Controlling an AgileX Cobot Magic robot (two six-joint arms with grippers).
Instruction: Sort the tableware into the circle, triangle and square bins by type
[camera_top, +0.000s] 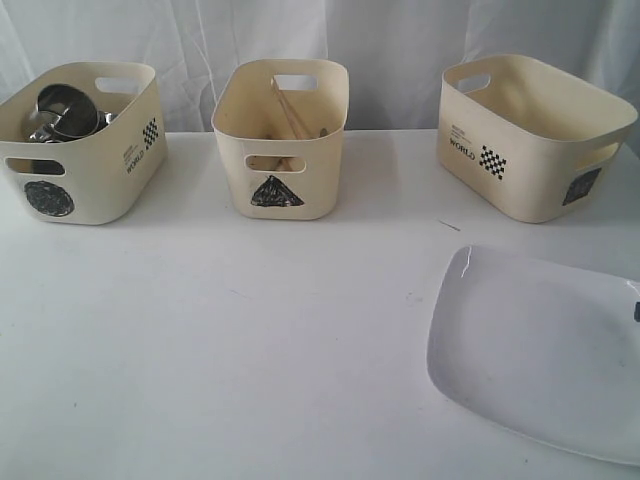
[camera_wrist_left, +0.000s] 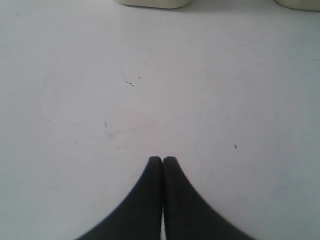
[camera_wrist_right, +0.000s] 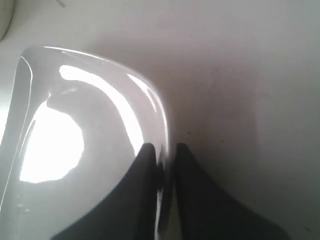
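The large white rounded-rectangle plate (camera_top: 535, 355) is at the front right of the table. In the right wrist view my right gripper (camera_wrist_right: 165, 149) is shut on the rim of the plate (camera_wrist_right: 85, 150), one finger over the glossy face and one outside the edge. Only a dark tip of that gripper (camera_top: 636, 312) shows at the exterior view's right border. My left gripper (camera_wrist_left: 162, 160) is shut on nothing, over bare white table. Steel mugs and bowls (camera_top: 62, 112) lie in the circle bin (camera_top: 110, 165). Wooden chopsticks (camera_top: 292, 115) stand in the triangle bin (camera_top: 300, 150).
The square bin (camera_top: 520, 150) stands at the back right, behind the plate; nothing shows inside it. All three cream bins stand in a row along the back of the white table (camera_top: 250, 350), before a white curtain. Two bin bottoms (camera_wrist_left: 152, 3) edge the left wrist view.
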